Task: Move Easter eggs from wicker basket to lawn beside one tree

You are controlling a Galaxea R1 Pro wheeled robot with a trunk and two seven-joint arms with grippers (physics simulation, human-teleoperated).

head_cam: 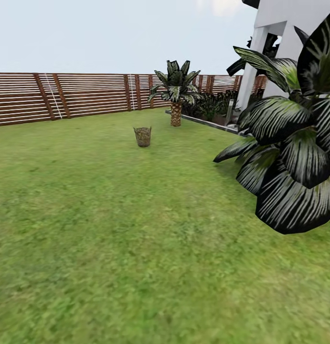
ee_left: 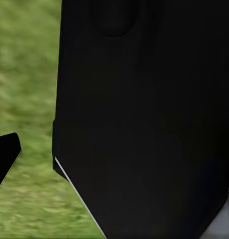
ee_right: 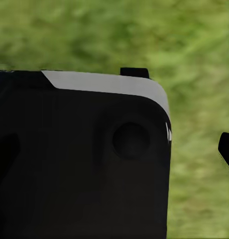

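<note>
Head view, left to right: slatted fence [head_cam: 64, 95] along the far edge; the lawn [head_cam: 112, 229]; the wicker basket [head_cam: 143, 136] upright on the grass, well ahead, its contents too small to tell; a short palm [head_cam: 175, 93] behind it; large dark fronds [head_cam: 293, 157] near the camera. Wrist views: black robot body over grass, so the finger spread of either gripper cannot be told.
</note>
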